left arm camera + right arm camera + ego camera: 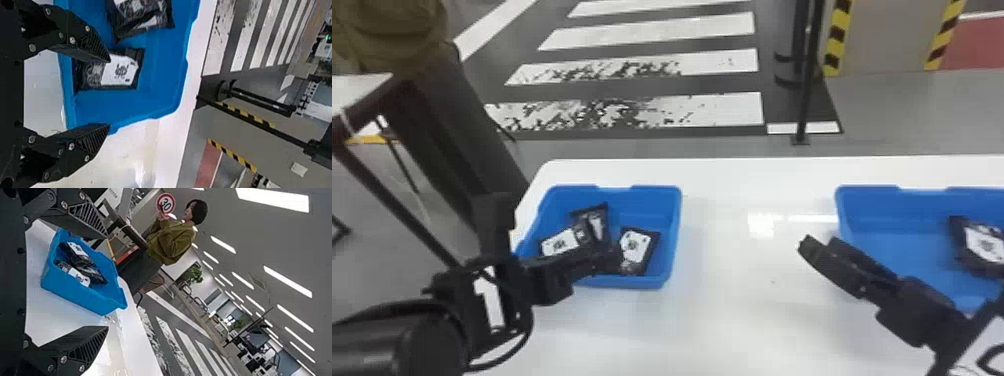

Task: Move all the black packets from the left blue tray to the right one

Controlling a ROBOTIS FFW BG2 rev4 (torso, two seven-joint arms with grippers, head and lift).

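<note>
The white bench (pixel 732 310) carries the left blue tray (pixel 676 235) and the right blue tray (pixel 869 200), the right claw (pixel 818 243) spread beside the latter and the left claw (pixel 109 93) parted and empty over the former. Of the black packets in the left tray, the rightmost packet (pixel 634 247) looks the one to take, but one finger overlaps it in the left wrist view while the other lines up with the rim, so centre the claw before lowering. Then pinch gently across the wrapper and lift clear of the wall.
</note>
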